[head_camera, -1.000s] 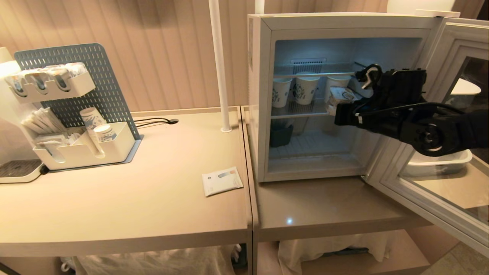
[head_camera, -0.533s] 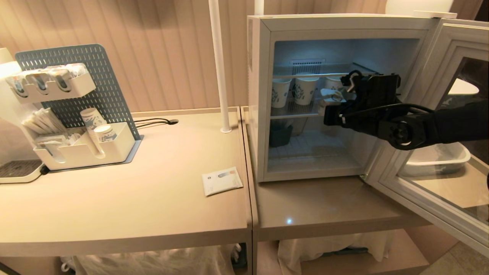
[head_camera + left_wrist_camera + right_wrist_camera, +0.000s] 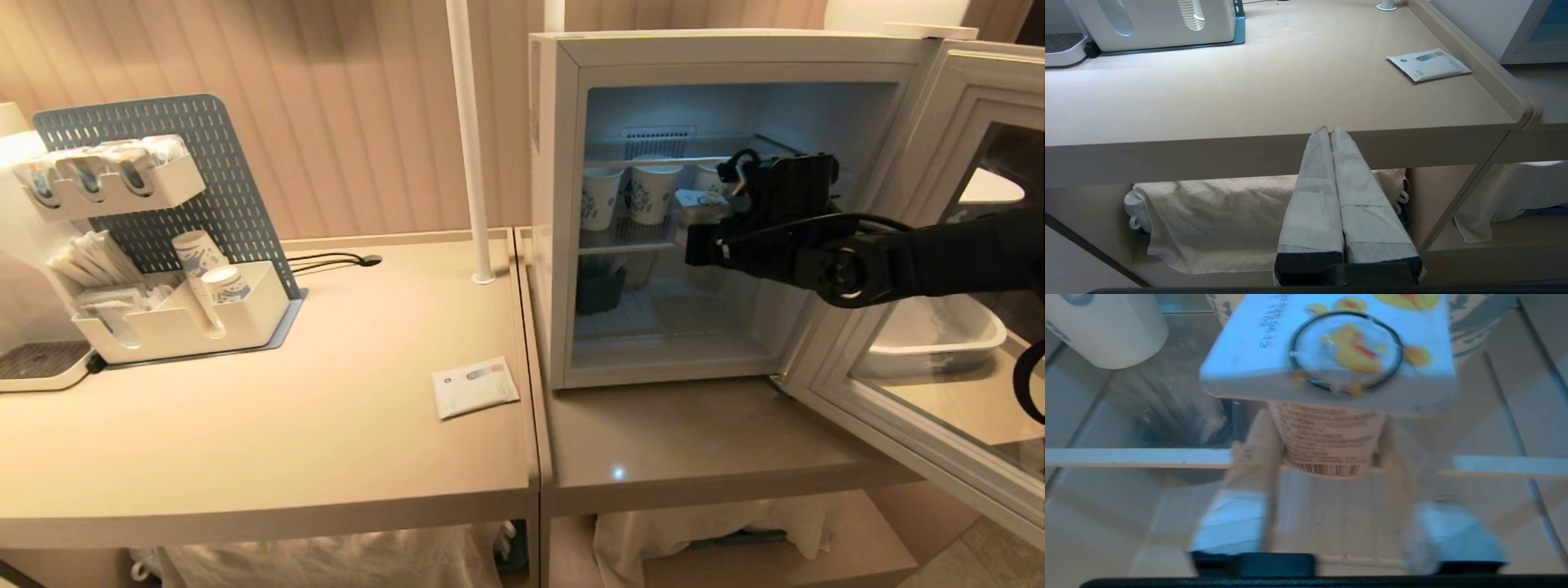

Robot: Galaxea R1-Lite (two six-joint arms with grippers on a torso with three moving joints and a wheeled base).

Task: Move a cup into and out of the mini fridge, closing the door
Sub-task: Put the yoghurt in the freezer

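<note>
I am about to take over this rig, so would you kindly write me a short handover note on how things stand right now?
Right tool: inside the mini fridge, its fingers either side of the cup at the front edge of the lower shelf; whether it grips or has let go cannot be told.
Left tool: shut, empty, parked below the table's edge.
Door: swung wide open.
Paper cups stand on the same shelf.
Done: cup brought to the shelf.
Left: confirm release, withdraw, later take the cup out, close the door.
</note>
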